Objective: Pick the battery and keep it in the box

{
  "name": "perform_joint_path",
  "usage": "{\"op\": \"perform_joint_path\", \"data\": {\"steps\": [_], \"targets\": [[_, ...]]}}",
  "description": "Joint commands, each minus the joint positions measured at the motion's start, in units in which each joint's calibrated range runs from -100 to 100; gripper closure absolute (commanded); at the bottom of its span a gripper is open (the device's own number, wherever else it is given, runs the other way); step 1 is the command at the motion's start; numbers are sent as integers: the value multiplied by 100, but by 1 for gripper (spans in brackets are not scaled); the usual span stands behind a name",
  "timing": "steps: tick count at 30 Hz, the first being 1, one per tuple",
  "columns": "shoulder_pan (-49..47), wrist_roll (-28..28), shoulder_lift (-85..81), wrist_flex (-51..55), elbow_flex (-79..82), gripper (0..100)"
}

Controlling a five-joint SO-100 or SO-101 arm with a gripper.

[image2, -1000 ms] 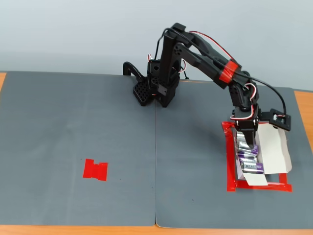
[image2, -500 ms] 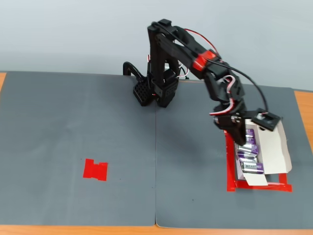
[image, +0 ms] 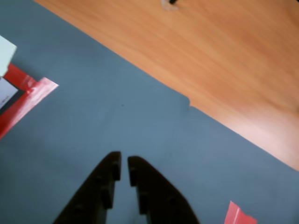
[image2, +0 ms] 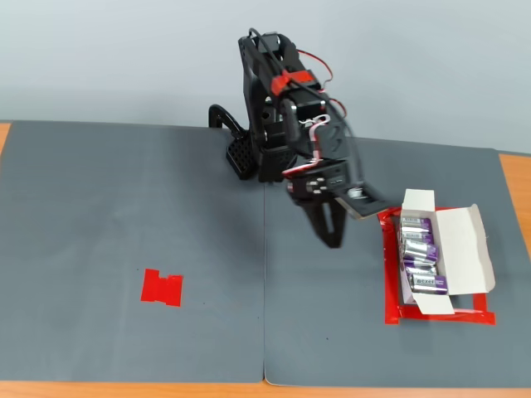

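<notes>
In the fixed view, several purple and silver batteries (image2: 419, 249) lie in a row inside the white box (image2: 463, 253) at the right, its flaps folded out. My gripper (image2: 333, 240) hangs over the bare grey mat to the left of the box, slanting forward, well clear of it. Seen from the wrist, the gripper (image: 124, 163) has its black fingers nearly touching, shut with nothing between them. A corner of the box (image: 4, 51) shows at the left edge of the wrist view.
Red tape (image2: 440, 316) outlines the box on the grey mat (image2: 124, 207). A small red tape patch (image2: 162, 288) lies at the mat's left front. The arm's base (image2: 253, 153) stands at the back centre. Bare wooden table (image: 224, 56) borders the mat.
The arm has pulled back from over the box and swung left, folding toward its base. The gripper has left the box holding nothing.
</notes>
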Motion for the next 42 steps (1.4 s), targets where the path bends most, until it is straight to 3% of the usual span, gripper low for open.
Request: {"op": "perform_joint_path", "data": {"steps": [1, 13, 31, 37, 42], "targets": [[510, -24, -689, -66, 515, 98], [1405, -24, -2546, -66, 2261, 98], [1405, -29, -4826, -74, 4676, 98], [1398, -40, -4902, -74, 4993, 98], [1361, -389, -4911, -48, 4993, 98]]}}
